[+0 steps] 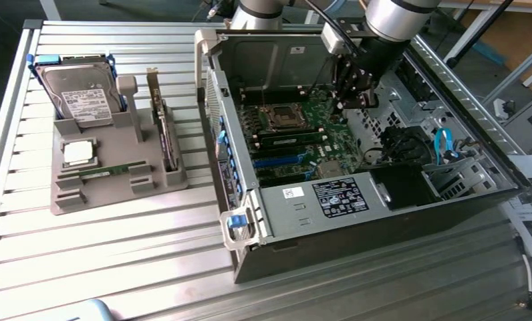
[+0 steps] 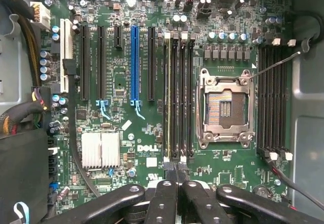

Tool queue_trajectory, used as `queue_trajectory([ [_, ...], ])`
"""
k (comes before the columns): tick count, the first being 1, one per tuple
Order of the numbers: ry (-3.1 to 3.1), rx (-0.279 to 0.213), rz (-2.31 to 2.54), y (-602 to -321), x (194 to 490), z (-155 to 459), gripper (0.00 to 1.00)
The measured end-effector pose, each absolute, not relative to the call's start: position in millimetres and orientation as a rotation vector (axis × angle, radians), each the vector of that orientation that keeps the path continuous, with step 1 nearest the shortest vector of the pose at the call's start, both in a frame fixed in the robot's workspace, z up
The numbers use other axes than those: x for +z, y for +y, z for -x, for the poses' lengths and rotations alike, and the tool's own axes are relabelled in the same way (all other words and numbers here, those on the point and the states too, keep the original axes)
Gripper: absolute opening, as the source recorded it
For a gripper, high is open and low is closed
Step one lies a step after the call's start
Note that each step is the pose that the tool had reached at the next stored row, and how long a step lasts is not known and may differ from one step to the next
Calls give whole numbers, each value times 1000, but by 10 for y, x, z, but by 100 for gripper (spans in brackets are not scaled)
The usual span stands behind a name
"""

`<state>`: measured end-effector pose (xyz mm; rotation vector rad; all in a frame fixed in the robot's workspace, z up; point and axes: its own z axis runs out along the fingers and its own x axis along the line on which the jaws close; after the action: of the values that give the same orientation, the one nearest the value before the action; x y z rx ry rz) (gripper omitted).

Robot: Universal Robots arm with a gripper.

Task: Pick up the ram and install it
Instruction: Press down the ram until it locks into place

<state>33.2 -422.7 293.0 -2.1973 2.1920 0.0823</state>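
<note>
The ram (image 1: 105,171) is a thin green stick lying flat in a front slot of the grey holder (image 1: 70,200), at the exterior view's left. My gripper (image 1: 362,100) hangs inside the open computer case (image 1: 337,221), over the motherboard (image 1: 324,144) and far from the holder. In the wrist view, my gripper (image 2: 177,182) is shut with nothing between its black fingers (image 2: 163,201). It hovers just off the end of the memory slots (image 2: 177,97) beside the empty CPU socket (image 2: 225,107). One slot shows a thin yellow-green edge (image 2: 168,97). I cannot tell whether that is a seated stick.
The holder also carries a silver hard drive (image 1: 83,93), an upright dark expansion card (image 1: 164,130) and a CPU (image 1: 79,152). The case walls, a drive cage (image 1: 458,177) and blue cables (image 1: 442,144) hem in the motherboard. Everything stands on a ribbed metal table (image 1: 114,254).
</note>
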Motion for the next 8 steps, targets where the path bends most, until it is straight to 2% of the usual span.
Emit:
queue_trajectory([
  [8, 2192, 83, 2198, -4227, 2829, -332, 11],
])
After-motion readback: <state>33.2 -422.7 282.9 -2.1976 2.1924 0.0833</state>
